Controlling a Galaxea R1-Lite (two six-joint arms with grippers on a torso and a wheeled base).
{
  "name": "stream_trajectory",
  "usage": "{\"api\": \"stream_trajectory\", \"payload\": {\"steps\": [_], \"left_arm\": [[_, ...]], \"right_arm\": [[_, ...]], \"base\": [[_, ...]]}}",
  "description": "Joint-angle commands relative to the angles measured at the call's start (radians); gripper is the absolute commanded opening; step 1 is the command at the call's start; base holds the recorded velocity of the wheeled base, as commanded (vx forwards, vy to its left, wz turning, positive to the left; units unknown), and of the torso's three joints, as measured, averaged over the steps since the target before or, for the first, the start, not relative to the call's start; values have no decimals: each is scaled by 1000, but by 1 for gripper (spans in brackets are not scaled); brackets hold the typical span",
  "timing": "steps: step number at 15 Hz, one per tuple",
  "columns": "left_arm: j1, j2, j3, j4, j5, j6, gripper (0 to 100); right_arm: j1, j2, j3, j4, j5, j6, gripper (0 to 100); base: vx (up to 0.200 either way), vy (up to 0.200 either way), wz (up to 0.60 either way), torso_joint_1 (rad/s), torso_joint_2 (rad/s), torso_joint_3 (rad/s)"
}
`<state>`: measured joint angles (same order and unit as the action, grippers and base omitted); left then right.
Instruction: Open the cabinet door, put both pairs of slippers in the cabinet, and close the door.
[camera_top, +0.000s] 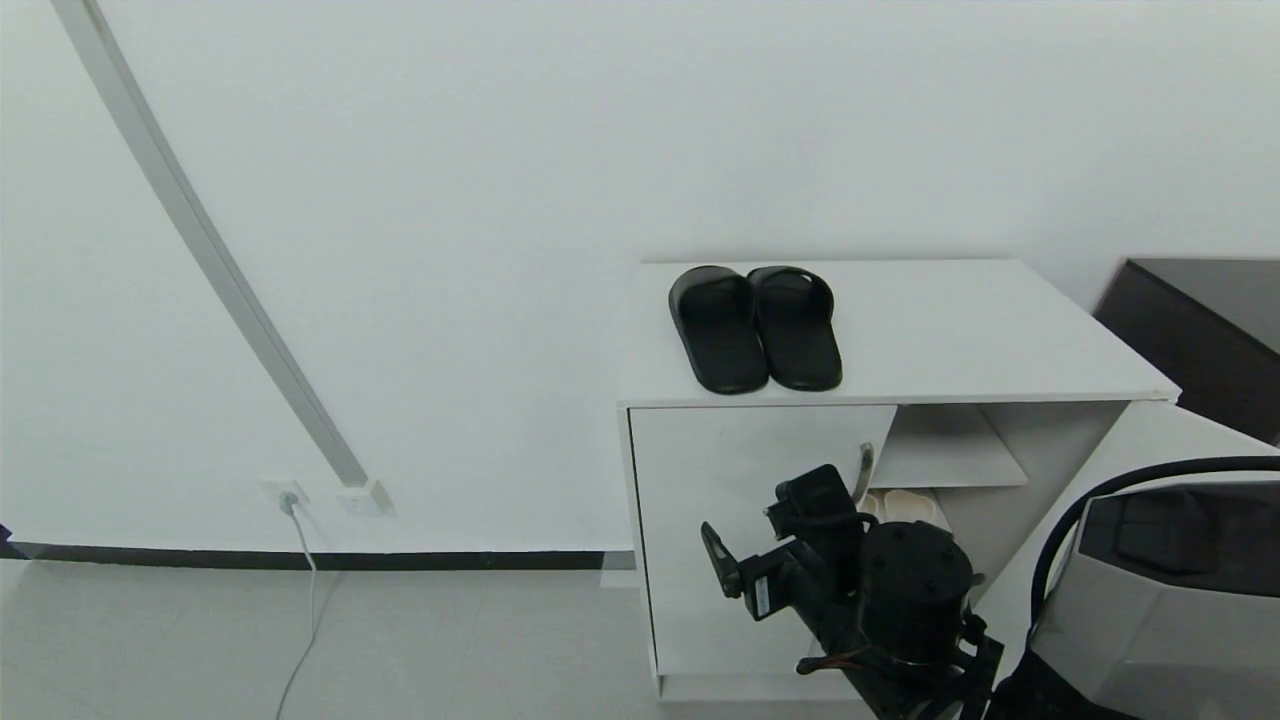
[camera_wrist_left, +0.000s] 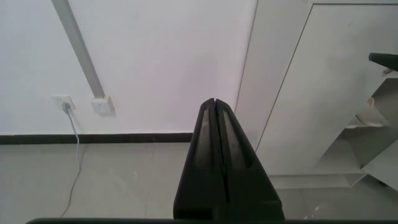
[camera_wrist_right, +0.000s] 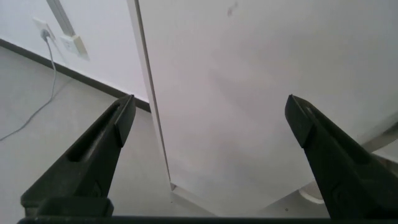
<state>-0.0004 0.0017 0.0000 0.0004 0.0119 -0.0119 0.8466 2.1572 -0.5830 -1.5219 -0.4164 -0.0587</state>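
Black slippers: 1 pair, side by side on top of the cabinet, straps toward the wall. White slippers sit on the lower shelf inside; the right door stands open.

Right gripper: fingers wide apart, low, facing the closed left door, well below the black pair.

Left gripper: fingers pressed together, nothing held.

Judgement: black pair next. Raise the right gripper above the top edge, come in from the front, and pinch the 2 adjoining inner edges so both travel together.

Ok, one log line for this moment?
right door open | black slippers on cabinet top | pale slippers inside | left gripper shut | right gripper open before closed left door
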Motion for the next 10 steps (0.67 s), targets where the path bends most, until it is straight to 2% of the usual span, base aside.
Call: {"api": "stream_trajectory", "payload": {"steps": [1, 6, 7, 10], "left_arm": [[0, 0, 0, 0, 0, 0, 0], [0, 0, 0, 0, 0, 0, 0], [0, 1, 0, 1, 0, 0, 0], [0, 0, 0, 0, 0, 0, 0]], "right_arm": [[3, 3, 9, 0, 1, 0, 100], [3, 4, 22, -40, 13, -18, 100], [2, 3, 26, -49, 44, -47, 100], [-18, -53, -23, -11, -12, -87, 100]], "base": [[0, 0, 0, 256, -574, -339], [0, 0, 0, 240, -534, -291], [0, 0, 0, 76, -134, -71], [0, 0, 0, 12, -17, -14]]}}
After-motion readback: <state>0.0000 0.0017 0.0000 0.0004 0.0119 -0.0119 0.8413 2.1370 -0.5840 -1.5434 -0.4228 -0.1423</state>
